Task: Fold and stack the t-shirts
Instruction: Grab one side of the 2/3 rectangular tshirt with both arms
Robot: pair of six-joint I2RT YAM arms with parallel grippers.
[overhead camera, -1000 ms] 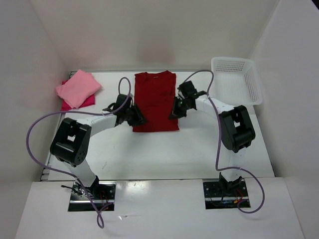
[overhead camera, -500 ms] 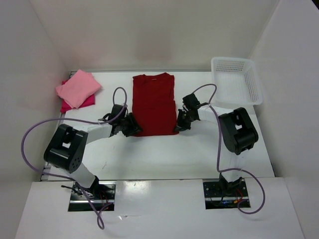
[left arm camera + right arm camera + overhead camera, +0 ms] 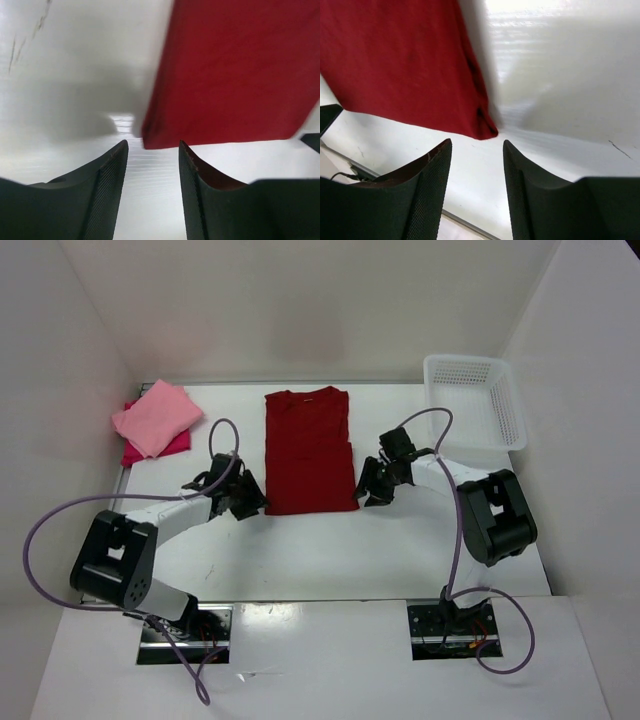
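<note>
A dark crimson t-shirt point(image 3: 309, 450) lies flat as a long folded strip in the middle of the table, collar at the far end. My left gripper point(image 3: 250, 502) stands open just off its near left corner point(image 3: 150, 142), with nothing between the fingers. At the near right corner point(image 3: 487, 132) my right gripper point(image 3: 373, 490) is open too and holds nothing. Far left, a folded salmon pink t-shirt point(image 3: 156, 417) rests on a magenta-red t-shirt point(image 3: 178, 443).
A white mesh basket point(image 3: 474, 400) sits at the far right corner of the table. White walls close in the table on three sides. Purple cables loop from both arms.
Both grippers have drawn back toward the near end of the crimson shirt, let go of it and opened. The shirt now lies flat.
</note>
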